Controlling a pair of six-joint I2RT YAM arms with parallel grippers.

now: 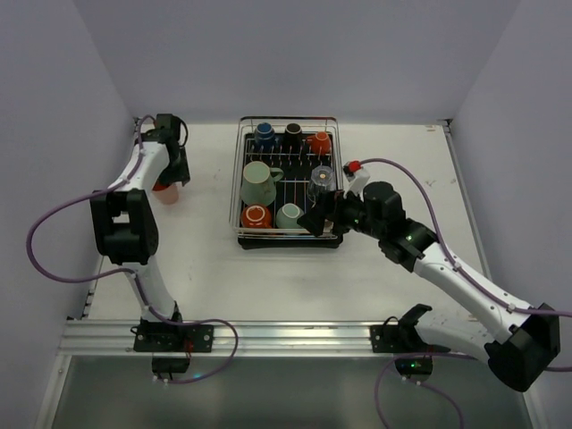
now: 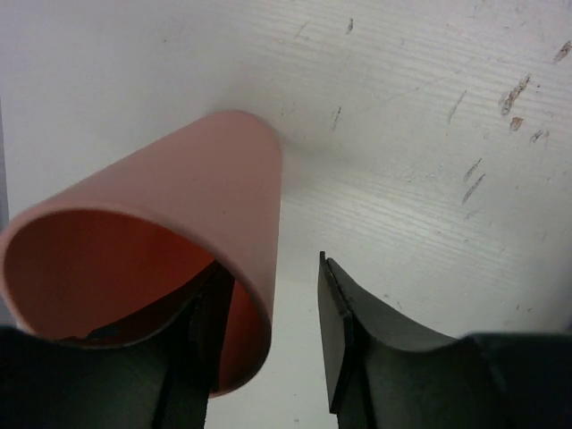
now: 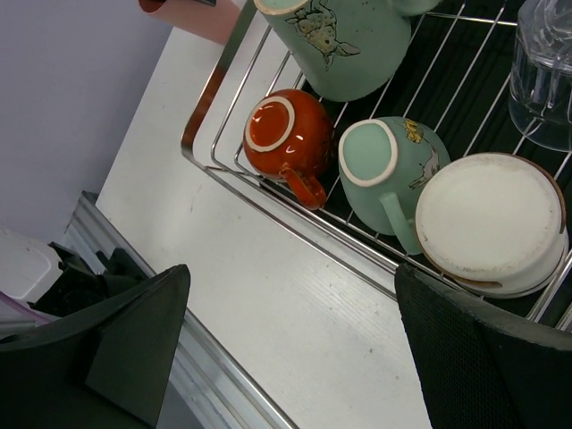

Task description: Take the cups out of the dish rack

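Left gripper (image 2: pixel 271 268) was part-open at the tall salmon-pink cup (image 2: pixel 179 206). The cup stood mouth-up on the white table (image 2: pixel 429 134), far left, well apart from the rectangular chrome-wire dish rack (image 1: pixel 277 239). One finger sat inside the cup mouth, the other finger (image 2: pixel 344 340) outside with a gap to the wall, so no clamp. Right gripper (image 3: pixel 295 313) was wide open and held nothing, over the rack's near right corner. Near row, upside down:
- orange handled cup (image 3: pixel 286 130)
- mint-teal handled cup (image 3: pixel 389 165)
- brown-rimmed cup with a white base (image 3: pixel 492 223)

Behind them were a tall green cup (image 3: pixel 344 36) and a clear glass cup (image 3: pixel 545 71). Far row held a blue cup (image 1: pixel 264 136), a black cup (image 1: pixel 293 136) and a red cup (image 1: pixel 320 141).
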